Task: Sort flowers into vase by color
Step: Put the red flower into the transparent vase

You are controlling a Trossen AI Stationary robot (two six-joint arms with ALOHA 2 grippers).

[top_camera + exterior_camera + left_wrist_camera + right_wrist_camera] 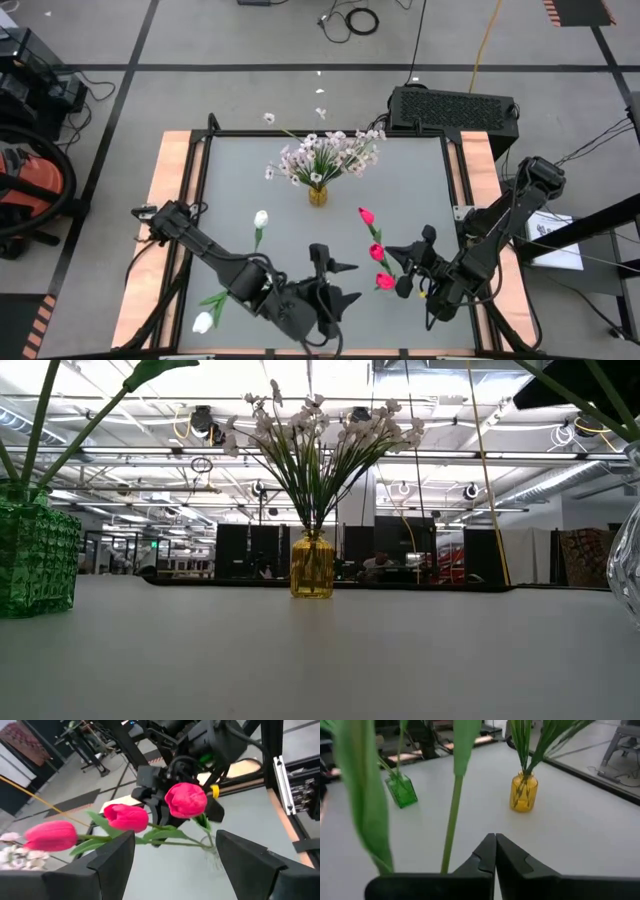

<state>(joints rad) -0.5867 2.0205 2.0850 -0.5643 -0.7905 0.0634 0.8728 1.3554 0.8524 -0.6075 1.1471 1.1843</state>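
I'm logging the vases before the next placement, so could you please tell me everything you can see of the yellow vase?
The yellow vase is a small amber-yellow bottle, seemingly translucent glass, with a squarish body and a narrower neck. It stands upright on the grey table, towards its far middle. It holds a fanned bunch of thin green stems topped with tiny pale white-lilac blossoms. Stem ends show through its wall in the right wrist view. Neither hand touches it.
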